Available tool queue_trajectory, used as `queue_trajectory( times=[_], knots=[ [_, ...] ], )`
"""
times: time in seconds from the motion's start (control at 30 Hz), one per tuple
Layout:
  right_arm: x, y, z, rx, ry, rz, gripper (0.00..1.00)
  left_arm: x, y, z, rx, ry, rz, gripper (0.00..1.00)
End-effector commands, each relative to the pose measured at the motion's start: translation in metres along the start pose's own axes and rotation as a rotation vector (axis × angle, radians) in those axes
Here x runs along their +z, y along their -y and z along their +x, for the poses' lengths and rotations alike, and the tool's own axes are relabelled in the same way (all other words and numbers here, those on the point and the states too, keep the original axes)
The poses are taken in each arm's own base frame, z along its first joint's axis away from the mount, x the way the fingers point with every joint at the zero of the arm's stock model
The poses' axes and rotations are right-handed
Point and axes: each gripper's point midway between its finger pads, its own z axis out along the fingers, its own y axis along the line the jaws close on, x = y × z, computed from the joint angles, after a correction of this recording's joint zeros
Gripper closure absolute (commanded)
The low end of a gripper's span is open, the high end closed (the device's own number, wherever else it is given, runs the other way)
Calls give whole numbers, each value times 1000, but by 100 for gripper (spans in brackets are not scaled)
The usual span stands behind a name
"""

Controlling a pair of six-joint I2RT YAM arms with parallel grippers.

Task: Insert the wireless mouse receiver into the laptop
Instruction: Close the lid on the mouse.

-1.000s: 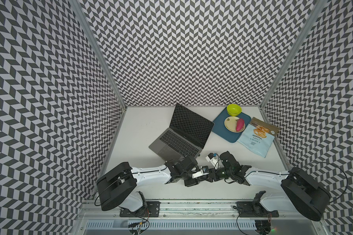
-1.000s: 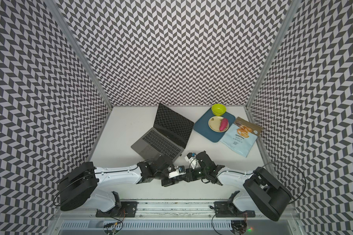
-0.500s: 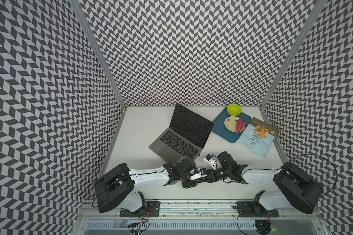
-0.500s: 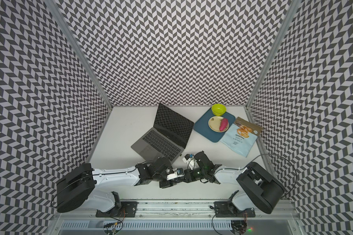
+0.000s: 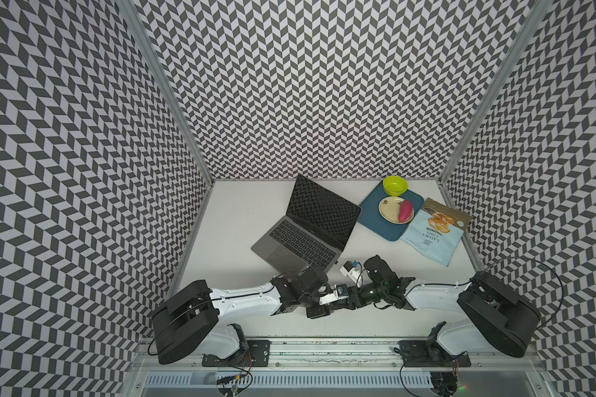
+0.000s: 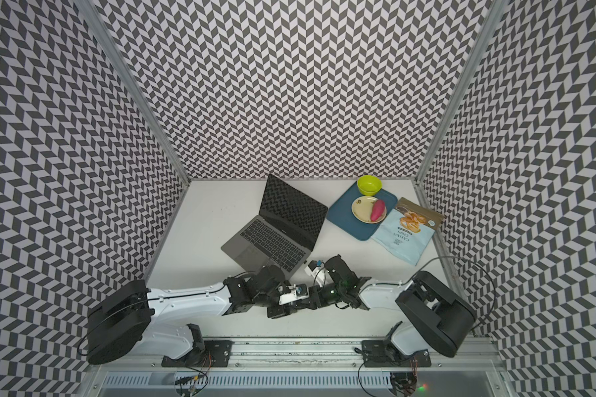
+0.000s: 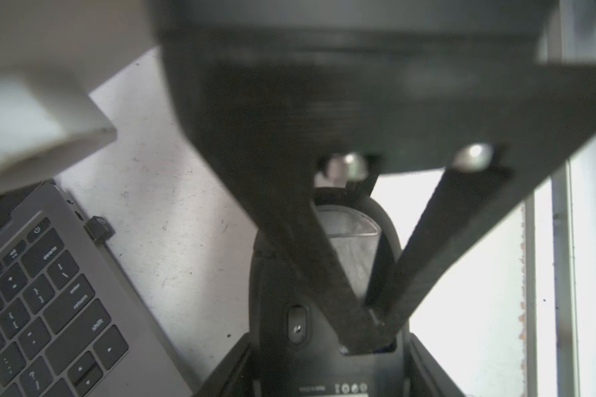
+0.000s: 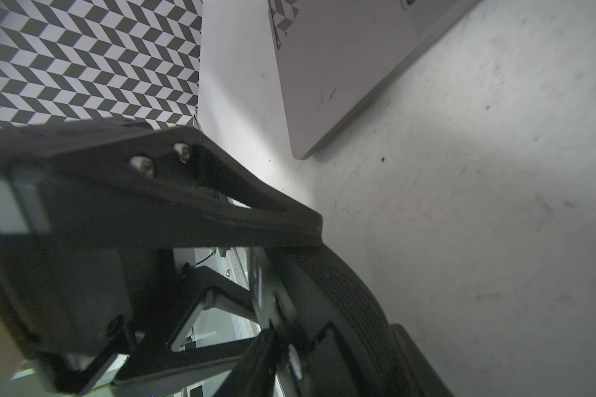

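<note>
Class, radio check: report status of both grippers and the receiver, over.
Left gripper clamped on upturned mouse. One right gripper tip at its underside bay, other on its far side, grip unclear. Receiver not visible. Black nub sits at laptop edge.

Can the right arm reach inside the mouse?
Probably yes: the left gripper holds the mouse underside-up, and the right gripper has one tip at the open compartment, the other on the mouse's far side.

Upturned black mouse [image 7: 277, 285] is clamped in left gripper [image 7: 327, 364], near centre. One finger of right gripper [image 7: 375, 326] is angled over its open compartment, other on mouse's far side, tips apart. At left, laptop [image 7: 31, 302] kbd corner is seen, w/ small black block [image 7: 100, 228] against its right edge.
</note>
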Motion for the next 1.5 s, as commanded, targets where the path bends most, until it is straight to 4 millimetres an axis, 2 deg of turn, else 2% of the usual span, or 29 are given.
queue_trajectory(
  times=[0.0, 0.23, 0.37, 0.53, 0.73, 0.83, 1.0, 1.07, 1.47],
  knots=[
    [-2, 1, -7, -5, 51, 29, 46, -7, -7, -40, 19, 144, -15, 60],
    [-17, -17, -21, -46, 122, 20, 35, 3, -11, -30, -8, 78, -27, 60],
    [-28, -14, -25, -39, 159, 67, 27, 5, -14, -26, -18, 60, -40, 61],
    [-47, -1, -27, -13, 214, 142, 26, 8, -16, -23, -28, 45, -45, 62],
    [-69, -3, -28, -12, 267, 165, 25, 8, -21, -22, -48, 42, -53, 63],
    [-78, 0, -29, 6, 303, 188, 29, 7, -23, -22, -52, 44, -54, 63],
    [-77, -9, -28, 10, 313, 113, 54, 7, -21, -24, -49, 52, -46, 63],
    [-74, -14, -25, -1, 286, 83, 60, 7, -21, -24, -49, 51, -46, 63],
    [-66, -16, -26, -15, 254, 52, 69, 5, -19, -26, -43, 62, -32, 64]
  ],
)
